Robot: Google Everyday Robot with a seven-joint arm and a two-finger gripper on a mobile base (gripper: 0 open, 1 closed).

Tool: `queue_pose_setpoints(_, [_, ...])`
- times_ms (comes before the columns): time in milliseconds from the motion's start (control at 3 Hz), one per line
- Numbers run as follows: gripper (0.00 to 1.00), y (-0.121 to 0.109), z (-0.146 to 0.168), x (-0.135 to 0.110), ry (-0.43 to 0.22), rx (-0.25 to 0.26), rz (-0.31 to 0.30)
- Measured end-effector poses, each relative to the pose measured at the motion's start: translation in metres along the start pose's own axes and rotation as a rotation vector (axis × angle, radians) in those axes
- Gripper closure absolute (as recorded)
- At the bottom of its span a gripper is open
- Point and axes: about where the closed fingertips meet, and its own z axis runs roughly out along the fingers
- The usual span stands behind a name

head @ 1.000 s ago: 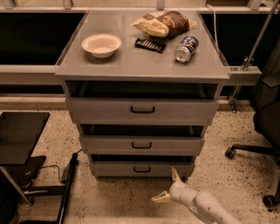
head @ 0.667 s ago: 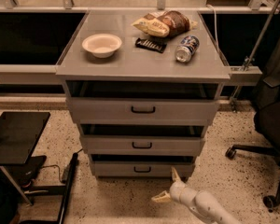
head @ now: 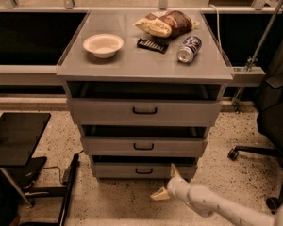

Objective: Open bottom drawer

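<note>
The bottom drawer (head: 118, 170) sat at the foot of the grey cabinet, just above the speckled floor (head: 118, 204), as the lowest and narrowest of three fronts. Its small black handle (head: 144, 171) lay at the centre of the front. A dark gap showed above it, under the middle drawer (head: 108, 146), and the top drawer (head: 104, 111) was the widest of the three.

The end effector (head: 166, 182) hung low at the near right of the cabinet, on a pale arm (head: 217, 205) that came in from the near right corner. Its two fingers (head: 174, 171) were spread wide with nothing between them. One pointed up toward the drawer front and the other pointed left along the floor. The upper fingertip overlapped the right end of the bottom drawer's front, right of the handle and apart from it. It may have touched the front, but the view did not settle that.

On the counter (head: 141, 67) above stood a white bowl (head: 103, 45) at the left, a can (head: 188, 49) lying on its side at the right, a snack bag (head: 165, 24) at the far side, and a flat black packet (head: 152, 44) between bowl and can. An office chair (head: 273, 121) stood to the right, well apart.
</note>
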Motion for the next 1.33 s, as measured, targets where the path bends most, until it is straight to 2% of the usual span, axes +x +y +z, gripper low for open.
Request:
queue_pose_setpoints(333, [0.00, 0.003, -0.002, -0.009, 0.062, -0.010, -0.031])
queue_pose_setpoints(667, [0.00, 0.003, -0.002, -0.009, 0.062, -0.010, -0.031])
queue_pose_setpoints(1000, [0.00, -0.014, 0.000, -0.002, 0.137, 0.032, -0.028])
queue_pose_setpoints(1333, [0.00, -0.054, -0.017, -0.011, 0.294, 0.130, -0.082])
